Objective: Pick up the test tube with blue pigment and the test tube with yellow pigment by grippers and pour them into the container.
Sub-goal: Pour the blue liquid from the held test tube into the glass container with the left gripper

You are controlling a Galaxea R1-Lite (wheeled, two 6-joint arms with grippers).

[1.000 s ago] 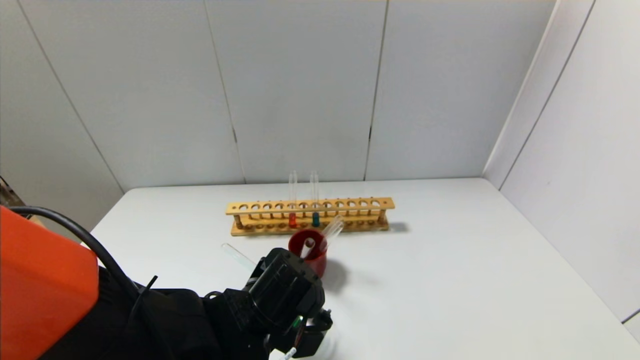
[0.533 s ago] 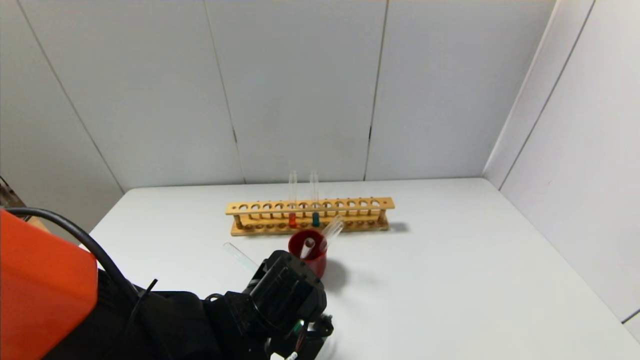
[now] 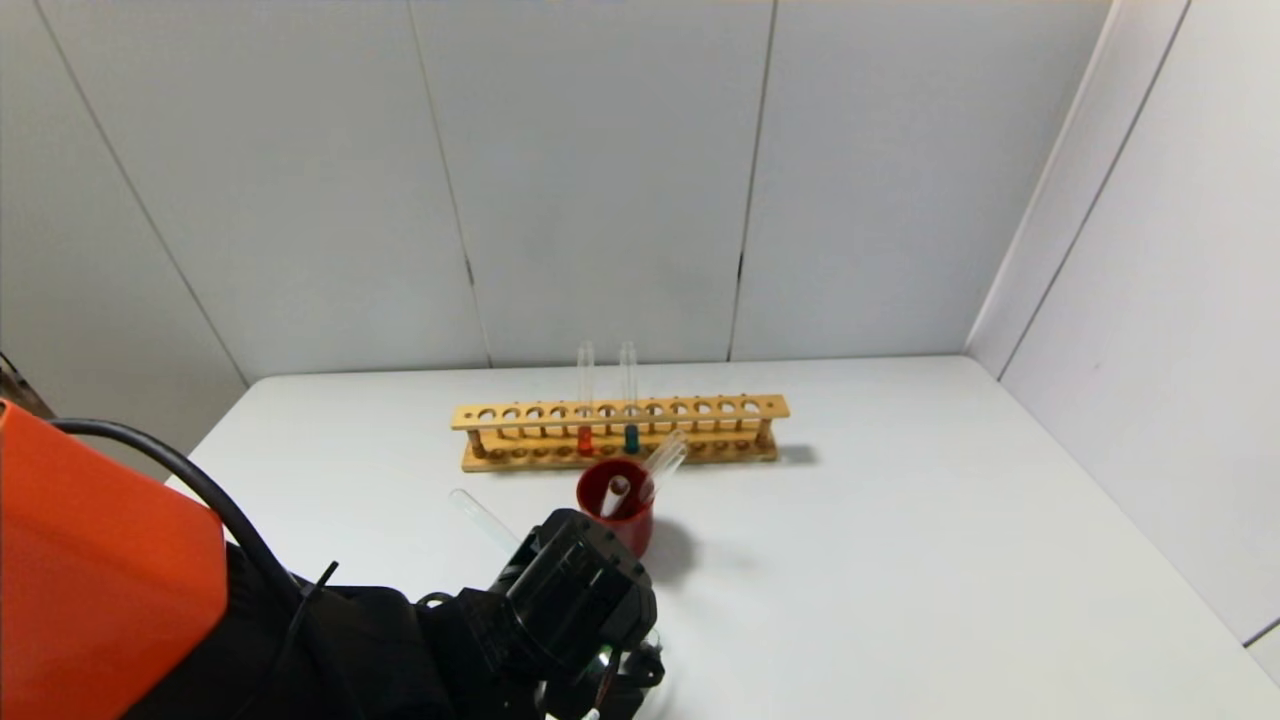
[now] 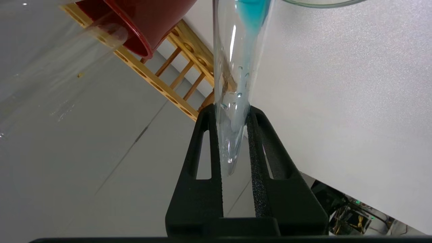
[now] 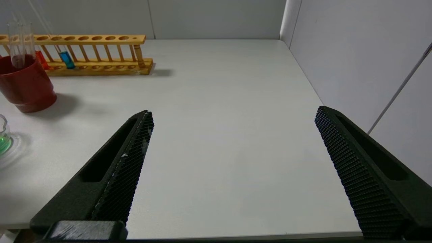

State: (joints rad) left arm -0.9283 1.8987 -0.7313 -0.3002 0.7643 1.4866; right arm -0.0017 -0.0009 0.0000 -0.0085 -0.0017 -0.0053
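Tube: the test tube with blue pigment [image 4: 233, 84], clear glass (droplets inside) | liquid apparently teal | left hand [image 4: 233, 135] clamped on it

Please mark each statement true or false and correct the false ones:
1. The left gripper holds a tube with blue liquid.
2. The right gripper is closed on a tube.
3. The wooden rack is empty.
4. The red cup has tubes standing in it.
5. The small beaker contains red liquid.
1. True. The left gripper is shut on the test tube with blue pigment, tilted toward the container.
2. False. The right gripper is open and holds nothing.
3. False. The wooden rack holds a red-orange-liquid tube and another blue-liquid tube.
4. True. Empty tubes lean inside the red cup.
5. False. In the right wrist view the liquid in the container looks green.
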